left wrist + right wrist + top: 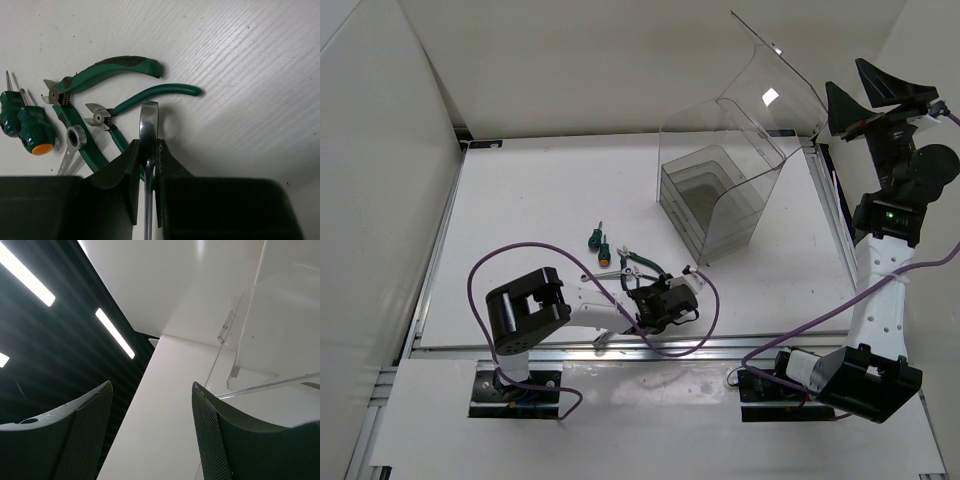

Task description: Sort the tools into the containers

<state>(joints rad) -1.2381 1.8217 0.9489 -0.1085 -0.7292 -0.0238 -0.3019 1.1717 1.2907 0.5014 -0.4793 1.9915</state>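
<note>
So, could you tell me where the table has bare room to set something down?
Free: the table left of the screwdrivers, and the patch between the bin and the near edge. Crowded: pliers and wrenches around the left gripper.

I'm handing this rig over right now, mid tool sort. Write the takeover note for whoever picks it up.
Left gripper: shut on a silver wrench, down at the tool pile.
Right gripper: open, empty, raised beside the clear bin, pointing upward.
On the table: second wrench, large pliers, small cutters, green screwdriver, orange-capped screwdriver.
Done: the bin's lid is open; no tool shows inside from the top view.
Left: carry the held wrench to the bin, then the other five tools.
</note>
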